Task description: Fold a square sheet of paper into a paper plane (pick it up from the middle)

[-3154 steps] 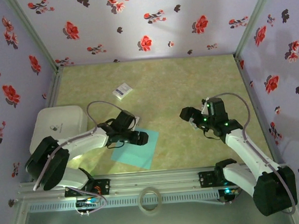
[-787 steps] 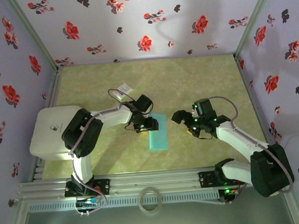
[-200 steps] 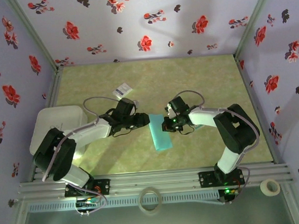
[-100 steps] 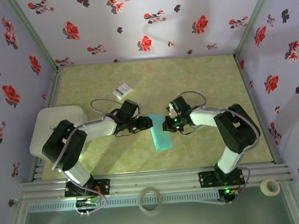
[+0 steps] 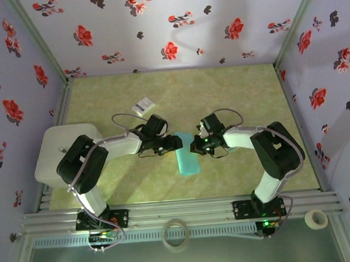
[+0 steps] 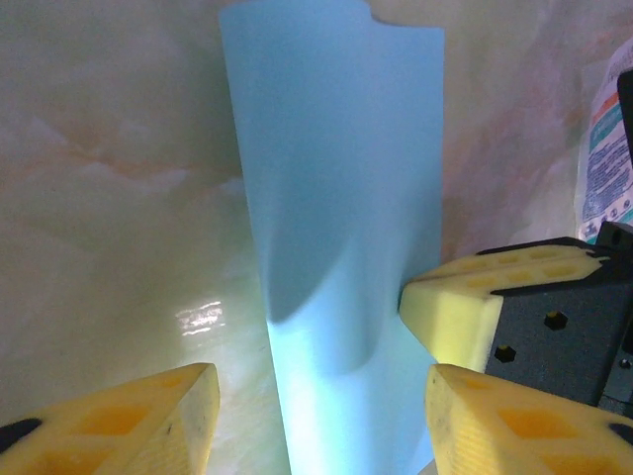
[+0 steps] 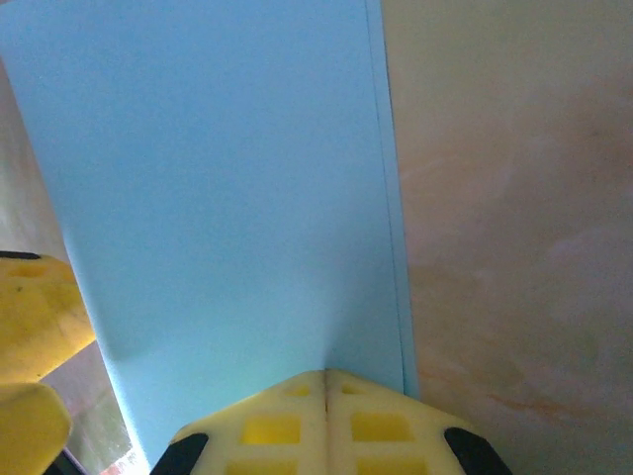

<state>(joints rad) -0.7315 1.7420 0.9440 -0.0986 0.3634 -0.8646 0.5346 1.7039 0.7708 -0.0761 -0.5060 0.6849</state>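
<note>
jaws wide, left gripper (image 5: 176,144) has moved in over the half-folded square sheet of paper (image 5: 187,163), right gripper (image 7: 326,391) pinching it; corner folds likely next.

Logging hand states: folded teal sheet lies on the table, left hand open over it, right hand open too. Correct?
Not quite. The right hand is shut: the right wrist view shows its two yellow pads pressed together at the square sheet of paper. The rest stands: the sheet lies folded on the table and the left hand is open over it.
</note>
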